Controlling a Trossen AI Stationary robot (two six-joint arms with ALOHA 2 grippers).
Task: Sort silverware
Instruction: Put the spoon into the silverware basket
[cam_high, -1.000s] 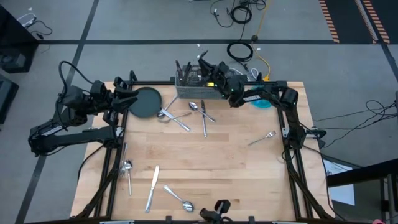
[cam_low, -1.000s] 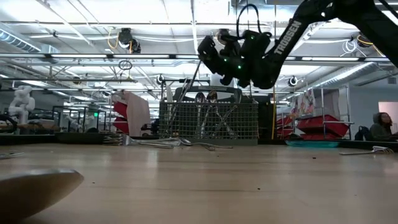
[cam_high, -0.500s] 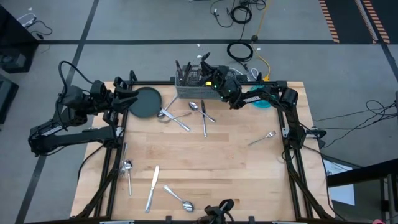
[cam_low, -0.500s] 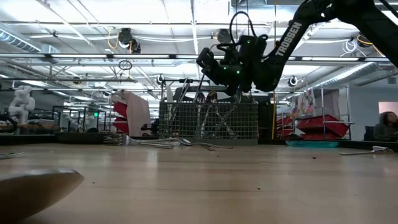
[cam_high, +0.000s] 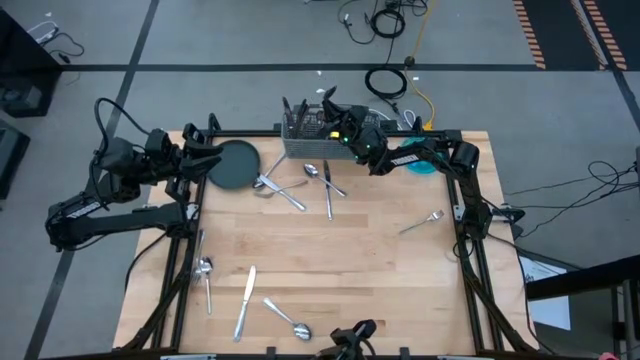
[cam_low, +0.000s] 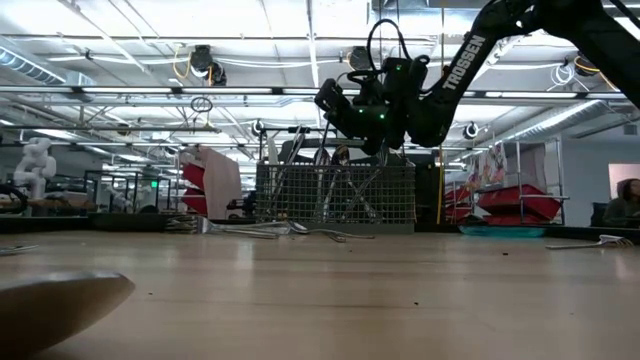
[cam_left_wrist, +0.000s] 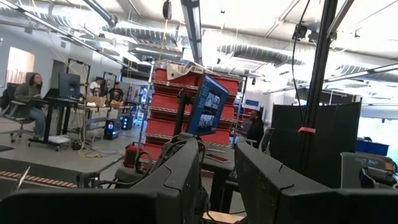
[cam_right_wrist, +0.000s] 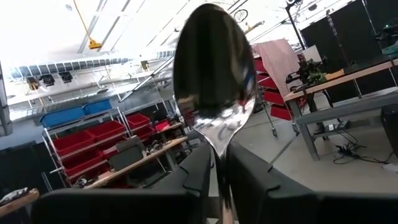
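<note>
Pinched between the fingers of my right claw (cam_right_wrist: 214, 177) is a spoon (cam_right_wrist: 214, 81), bowl up, its neck running down into the narrow gap between the two dark fingers. From overhead, my right claw (cam_high: 335, 115) hangs over the wire-mesh caddy (cam_high: 303, 140) at the far edge of the table (cam_high: 380, 290). Seen level across the table, it sits just above the caddy's rim, with handles of cutlery already standing inside the mesh.

My left claw (cam_left_wrist: 217, 180) waits off the table's left far corner, beside the dark plate (cam_high: 235, 165); its fingers stand a little apart with nothing between them.

More silverware lies scattered on the wood. Just in front of the caddy there is a cluster: a spoon (cam_high: 311, 170), a knife (cam_high: 328, 195) and a couple of crossed pieces (cam_high: 280, 188) near the plate. A fork (cam_high: 422, 221) lies alone toward the right side. Toward the near left, a spoon (cam_high: 204, 270) lies by the edge, a knife (cam_high: 244, 303) beside it, and another spoon (cam_high: 290, 320) close to the near edge.
</note>
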